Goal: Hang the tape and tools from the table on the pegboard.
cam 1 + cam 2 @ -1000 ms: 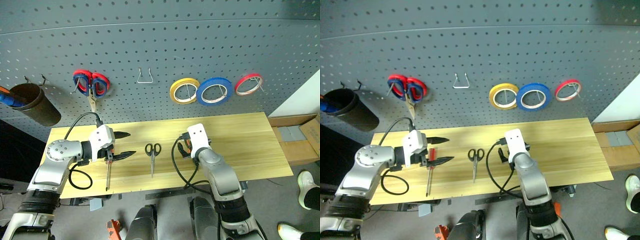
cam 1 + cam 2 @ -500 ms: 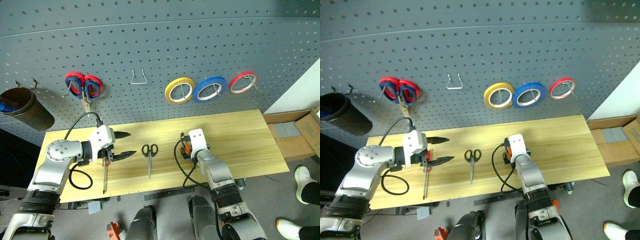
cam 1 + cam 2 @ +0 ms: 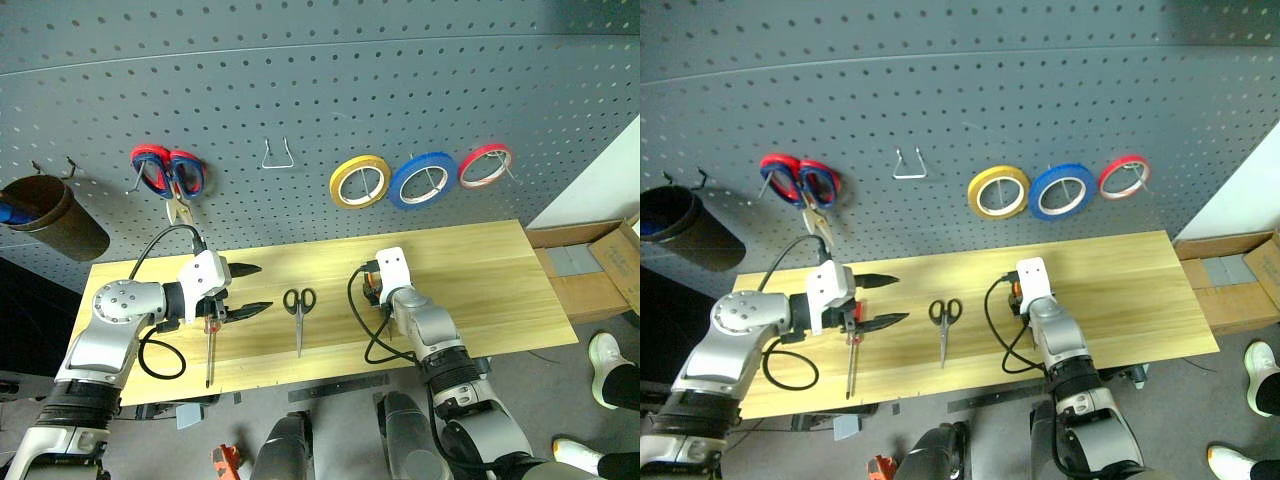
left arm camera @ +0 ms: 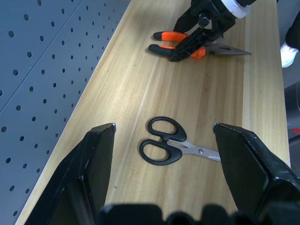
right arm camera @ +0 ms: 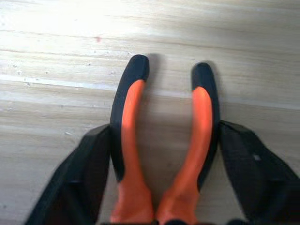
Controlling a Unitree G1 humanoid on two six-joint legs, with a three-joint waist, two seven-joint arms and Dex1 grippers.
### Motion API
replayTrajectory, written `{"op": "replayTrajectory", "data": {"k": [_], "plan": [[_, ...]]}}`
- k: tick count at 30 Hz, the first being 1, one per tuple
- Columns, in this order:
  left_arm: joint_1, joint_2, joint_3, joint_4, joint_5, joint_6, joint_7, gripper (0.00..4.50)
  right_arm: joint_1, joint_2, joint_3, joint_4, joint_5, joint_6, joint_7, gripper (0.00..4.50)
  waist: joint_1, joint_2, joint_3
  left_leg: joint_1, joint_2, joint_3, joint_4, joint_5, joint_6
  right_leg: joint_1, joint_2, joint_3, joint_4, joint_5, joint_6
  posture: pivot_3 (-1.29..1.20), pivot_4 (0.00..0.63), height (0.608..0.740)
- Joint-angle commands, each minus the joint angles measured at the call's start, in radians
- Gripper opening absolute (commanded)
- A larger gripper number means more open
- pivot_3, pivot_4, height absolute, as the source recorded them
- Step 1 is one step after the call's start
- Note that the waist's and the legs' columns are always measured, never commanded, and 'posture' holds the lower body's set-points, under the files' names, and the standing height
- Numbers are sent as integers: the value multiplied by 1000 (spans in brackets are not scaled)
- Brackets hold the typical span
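Note:
The blue tape (image 3: 397,188) hangs on the pegboard (image 3: 300,80) between a yellow roll (image 3: 336,186) and a red roll (image 3: 466,172). Three tools lie on the table (image 3: 480,270): a red-handled screwdriver (image 3: 209,345), black scissors (image 3: 299,315) and orange pliers (image 5: 131,122). My right gripper (image 5: 163,131) is low over the pliers, and its fingers (image 5: 93,159) press on the outer sides of both handles. My left gripper (image 3: 262,287) hovers open over the screwdriver's handle, with the scissors (image 4: 164,147) ahead of it.
Red-and-blue-handled scissors (image 3: 170,172) and a bare wire hook (image 3: 277,155) hang on the board's left half. A brown bucket (image 3: 50,215) hangs at far left. Cardboard boxes (image 3: 590,270) stand past the table's right end, near a person's white shoe (image 3: 605,355).
My right gripper has sunk forward onto the pliers and its fingers have closed in on the handles. The left arm has kept still. The camera view shifted slightly.

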Motion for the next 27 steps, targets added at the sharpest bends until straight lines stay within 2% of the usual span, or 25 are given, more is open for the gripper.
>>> {"op": "replayTrajectory", "data": {"k": [1, 7, 14, 19, 23, 27], "plan": [[28, -8, 31, -34, -23, 0, 12, 3580, 48, -2, 43, -18, -10, 3, 13, 2901, 0, 0, 0, 0, 0, 0, 0, 0, 0, 0, 0, 0, 0, 0, 0, -115, 275, 740], [83, -71, 98, -73, -90, 82, 107, 3580, 94, -23, 121, -155, -48, -34, 15, 2901, 0, 0, 0, 0, 0, 0, 0, 0, 0, 0, 0, 0, 0, 0, 0, -108, 277, 740], [201, -112, 179, -169, -146, 140, 194, 3580, 274, -88, 246, -592, -55, -122, 94, 2901, 5, 0, 0, -2, 0, 0, -2, 0, 0, -3, 0, 1, -1, 0, 0, -89, 280, 740], [242, -129, 247, -199, -191, 124, 217, 3580, 359, -110, 329, -843, -59, -100, 141, 2901, 10, 0, 0, -2, 0, 0, -1, 0, 0, -2, 0, 1, -1, 0, 0, -80, 284, 740], [259, -126, 294, -185, -224, 96, 193, 3580, 316, -97, 371, -988, -50, -103, 172, 2901, 13, 0, 0, -1, 0, 0, -1, 0, 0, -2, 0, 0, 0, 0, 0, -79, 287, 740], [248, -133, 324, -176, -260, 83, 176, 3580, 195, -77, 358, -1000, -39, -95, 191, 2901, 19, 0, 0, -1, 1, 0, -1, 0, 0, -2, 0, 0, 0, 0, 0, -82, 285, 740]]}}
